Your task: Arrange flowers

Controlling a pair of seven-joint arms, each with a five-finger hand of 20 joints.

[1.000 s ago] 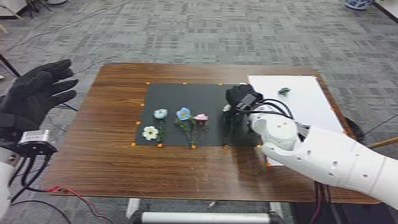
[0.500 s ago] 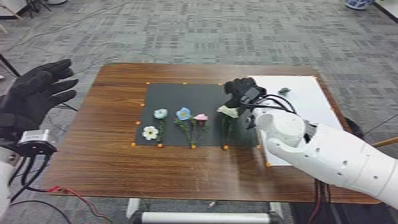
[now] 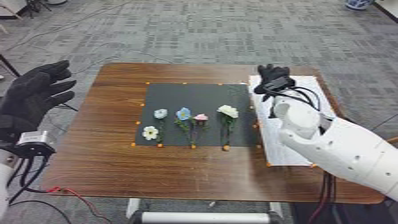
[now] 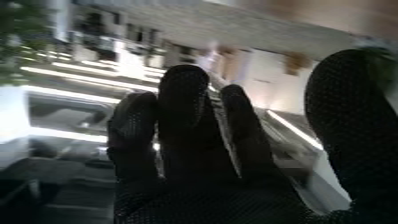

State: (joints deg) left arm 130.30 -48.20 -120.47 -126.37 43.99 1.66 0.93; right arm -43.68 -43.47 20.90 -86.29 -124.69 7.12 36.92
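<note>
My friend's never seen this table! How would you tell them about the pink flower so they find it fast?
On the brown table, find the dark sheet. On it, the pink flower lies between a blue flower close on its left and a bigger white flower farther to its right. It is small, and the only pink bloom there.

Text: none legible | Labels, brands: none legible | Numbers, signs: none legible

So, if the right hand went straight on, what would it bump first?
Nothing I can see: the way from the right hand looks free past the table, over the floor, though its height is unclear.
</note>
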